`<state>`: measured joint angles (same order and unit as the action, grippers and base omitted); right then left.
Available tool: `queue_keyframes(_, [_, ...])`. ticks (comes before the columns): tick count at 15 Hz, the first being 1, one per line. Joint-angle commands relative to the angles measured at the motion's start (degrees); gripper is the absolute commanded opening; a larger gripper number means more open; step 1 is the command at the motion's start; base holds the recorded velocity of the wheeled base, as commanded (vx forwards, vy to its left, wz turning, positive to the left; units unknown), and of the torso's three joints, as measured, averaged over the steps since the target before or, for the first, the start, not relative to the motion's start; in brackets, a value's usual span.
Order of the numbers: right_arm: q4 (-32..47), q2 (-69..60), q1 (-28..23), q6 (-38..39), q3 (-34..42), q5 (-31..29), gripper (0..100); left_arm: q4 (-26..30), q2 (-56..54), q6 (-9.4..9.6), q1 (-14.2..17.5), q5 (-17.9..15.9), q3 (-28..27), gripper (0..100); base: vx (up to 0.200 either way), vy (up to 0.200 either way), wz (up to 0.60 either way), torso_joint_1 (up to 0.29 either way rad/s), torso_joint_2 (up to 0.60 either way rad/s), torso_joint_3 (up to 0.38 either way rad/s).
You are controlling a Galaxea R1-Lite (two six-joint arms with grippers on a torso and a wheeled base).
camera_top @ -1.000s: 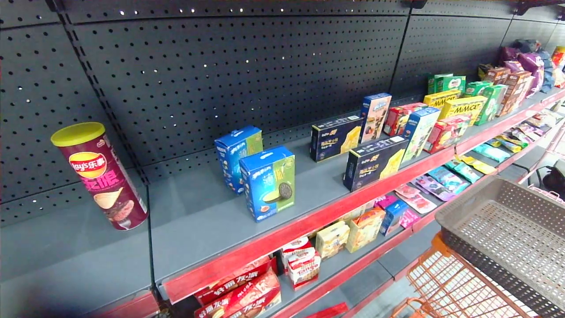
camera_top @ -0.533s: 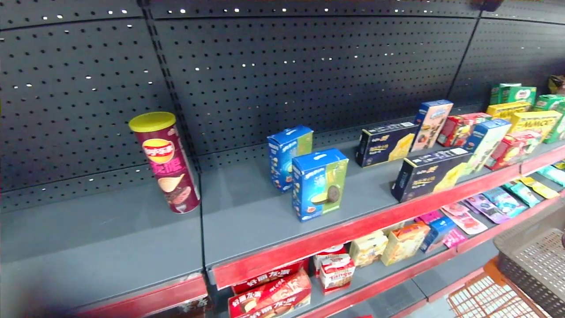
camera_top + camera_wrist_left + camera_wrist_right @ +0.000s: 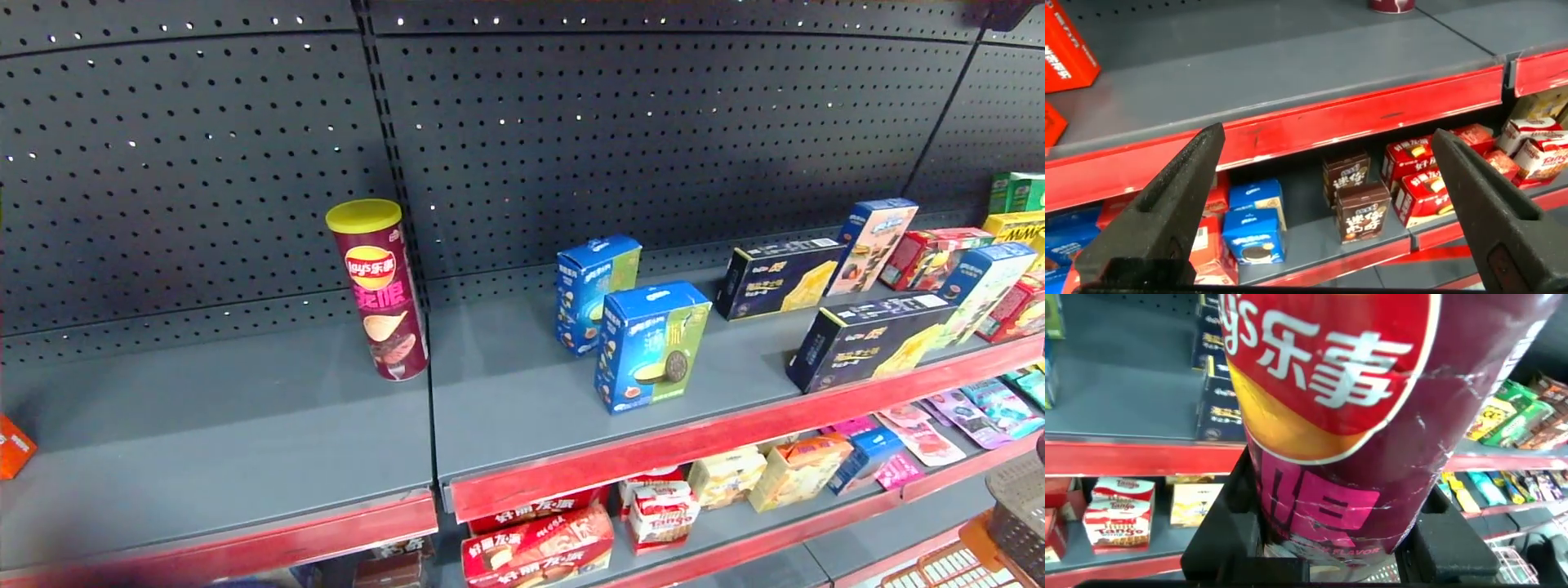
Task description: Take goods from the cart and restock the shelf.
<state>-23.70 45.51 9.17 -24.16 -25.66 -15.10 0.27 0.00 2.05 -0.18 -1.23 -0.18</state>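
Chip can [image 3: 1339, 416] pinched by its lower end in right pincer [image 3: 1331, 535], long axis upright, shelf [image 3: 245, 425] lying ahead; left pincer [image 3: 1327, 135] spread, empty, facing the shelf's red front edge.

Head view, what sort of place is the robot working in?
Most likely a grocery store aisle, or a mock-up of one: a pegboard-backed shelf with red edge strips, rows of boxed snacks, a chip can standing on it, and more packaged goods on the tier below.
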Motion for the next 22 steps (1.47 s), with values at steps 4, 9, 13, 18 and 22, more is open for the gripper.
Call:
queue_keyframes(4, [0.0, 0.2, 0.4, -0.1, 0.0, 0.1, 0, 0.0, 0.0, 0.06, 0.0, 0.0, 0.0, 100, 0.0, 0.0, 0.0, 0.0, 0.0, 0.0])
queue_keyframes(9, [0.0, 0.3, 0.8, -0.1, 0.0, 0.1, 0, 0.0, 0.0, 0.06, 0.0, 0.0, 0.0, 100, 0.0, 0.0, 0.24, 0.001, 0.0, 0.001])
queue_keyframes(13, [0.0, 0.3, 1.2, -0.1, 0.0, 0.1, 0, 0.0, 0.0, 0.06, 0.0, 0.0, 0.0, 100, 0.0, 0.0, 0.6, 0.007, 0.0, 0.001])
queue_keyframes(18, [0.0, -0.1, 1.1, -0.1, 0.8, 0.1, 0, 0.0, 0.0, 0.06, 0.0, 0.0, 0.0, 100, 0.0, 0.0, 0.36, 0.001, 0.0, 0.001])
queue_keyframes(22, [-0.1, -0.2, 1.0, 0.2, 0.9, 0.1, 0, 0.0, 0.0, 0.06, 0.0, 0.0, 0.0, 100, 0.0, 0.0, 0.0, 0.0, 0.0, 0.0])
